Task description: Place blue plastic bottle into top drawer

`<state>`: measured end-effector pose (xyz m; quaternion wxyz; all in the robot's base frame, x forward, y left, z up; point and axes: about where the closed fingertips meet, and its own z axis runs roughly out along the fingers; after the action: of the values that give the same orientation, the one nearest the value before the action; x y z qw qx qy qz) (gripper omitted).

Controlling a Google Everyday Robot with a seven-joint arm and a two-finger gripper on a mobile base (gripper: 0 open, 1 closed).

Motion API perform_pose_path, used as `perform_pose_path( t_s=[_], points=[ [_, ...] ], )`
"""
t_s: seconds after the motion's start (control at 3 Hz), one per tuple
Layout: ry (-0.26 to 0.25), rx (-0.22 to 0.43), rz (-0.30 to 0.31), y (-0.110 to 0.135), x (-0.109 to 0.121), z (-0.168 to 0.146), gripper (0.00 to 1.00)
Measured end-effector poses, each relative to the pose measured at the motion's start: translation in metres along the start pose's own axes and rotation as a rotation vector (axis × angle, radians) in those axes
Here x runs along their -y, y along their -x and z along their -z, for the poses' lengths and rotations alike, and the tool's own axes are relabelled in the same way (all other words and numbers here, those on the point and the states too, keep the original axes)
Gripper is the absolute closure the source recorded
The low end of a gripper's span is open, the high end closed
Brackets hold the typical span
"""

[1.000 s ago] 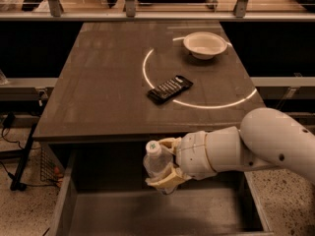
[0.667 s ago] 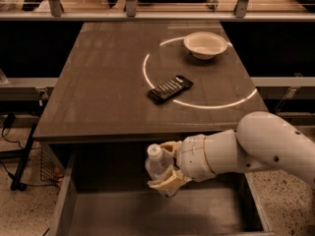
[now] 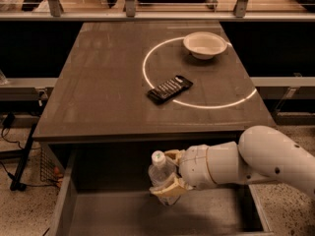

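Note:
The blue plastic bottle is a small clear bottle with a white cap, held upright. My gripper is opening around the bottle, its tan fingers wrapping the lower body. The white arm reaches in from the right. The bottle hangs just above the floor of the open top drawer, in front of the table's front edge. The bottle's bottom shows below the fingers.
On the dark table lie a black remote-like device and a white bowl, with a white ring marked on the top. Drawer side walls stand left and right.
The gripper with the bottle has moved down a little into the drawer opening. The table objects have not moved.

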<state>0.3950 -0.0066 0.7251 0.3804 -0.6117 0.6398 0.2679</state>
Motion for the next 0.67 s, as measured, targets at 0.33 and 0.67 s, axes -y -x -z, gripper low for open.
perform_pose_path(
  t_s=[0.33, 0.67],
  points=[
    [-0.018, 0.016, -0.034, -0.0061, -0.0035, 0.0003, 0.51],
    [-0.047, 0.029, -0.072, -0.0160, -0.0079, 0.0045, 0.20]
  ],
)
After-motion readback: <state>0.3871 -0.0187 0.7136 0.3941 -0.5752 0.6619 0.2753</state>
